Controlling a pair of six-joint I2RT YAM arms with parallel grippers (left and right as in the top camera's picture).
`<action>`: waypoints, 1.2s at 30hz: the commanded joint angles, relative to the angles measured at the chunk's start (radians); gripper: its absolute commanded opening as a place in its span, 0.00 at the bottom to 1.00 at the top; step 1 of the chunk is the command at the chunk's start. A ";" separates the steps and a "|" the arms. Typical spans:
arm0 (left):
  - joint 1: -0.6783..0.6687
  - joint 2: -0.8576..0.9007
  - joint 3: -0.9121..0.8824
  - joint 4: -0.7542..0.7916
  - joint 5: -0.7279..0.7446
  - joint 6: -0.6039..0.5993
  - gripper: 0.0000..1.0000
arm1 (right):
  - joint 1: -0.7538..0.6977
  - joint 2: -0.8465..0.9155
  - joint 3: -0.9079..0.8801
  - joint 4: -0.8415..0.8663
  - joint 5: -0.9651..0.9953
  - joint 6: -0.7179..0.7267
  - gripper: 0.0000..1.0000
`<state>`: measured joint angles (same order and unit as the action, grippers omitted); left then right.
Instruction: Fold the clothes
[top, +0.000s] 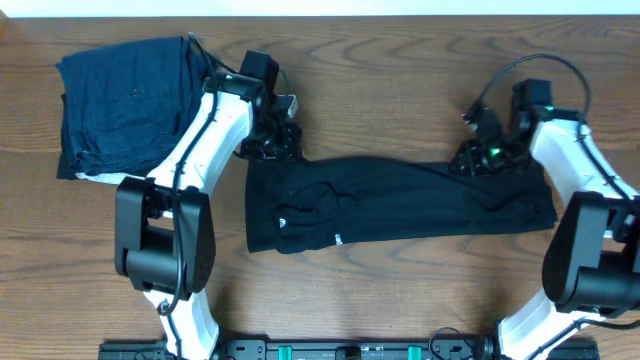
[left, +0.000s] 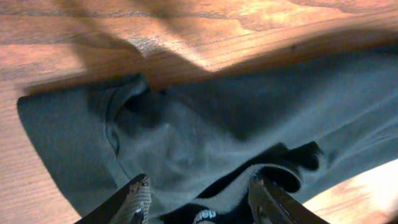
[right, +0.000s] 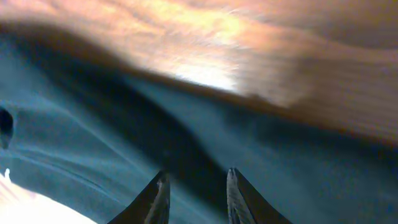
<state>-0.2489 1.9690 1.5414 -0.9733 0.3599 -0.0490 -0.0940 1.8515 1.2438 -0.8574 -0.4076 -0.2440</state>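
The clothes, a black T-shirt (top: 400, 200), lie across the middle of the table as a long, flattened band with a small white mark (top: 338, 238) near the front edge. My left gripper (top: 275, 142) sits at the band's back left corner. In the left wrist view its fingers (left: 140, 190) stand apart over a rumpled fold of the shirt (left: 186, 137), and a white tag (left: 205, 216) shows between them. My right gripper (top: 478, 155) is at the band's back right edge. In the right wrist view the right gripper (right: 197, 173) is open just above the fabric (right: 74, 143), holding nothing.
A pile of dark navy folded garments (top: 125, 100) with a white layer (top: 95, 178) underneath lies at the back left, beside the left arm. Bare wooden tabletop (top: 400, 90) lies behind the shirt, and more of it shows in front.
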 joint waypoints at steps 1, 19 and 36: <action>0.001 0.043 0.001 0.013 -0.003 -0.001 0.53 | 0.077 -0.017 -0.009 0.004 -0.017 -0.078 0.29; 0.002 0.086 0.000 0.053 -0.005 -0.002 0.53 | 0.563 -0.017 -0.009 0.045 0.079 -0.505 0.57; 0.001 0.091 -0.016 0.086 -0.005 -0.017 0.54 | 0.599 -0.017 -0.027 0.076 -0.018 -0.505 0.57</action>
<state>-0.2489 2.0426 1.5318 -0.8894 0.3595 -0.0559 0.5018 1.8515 1.2278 -0.7933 -0.3676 -0.7433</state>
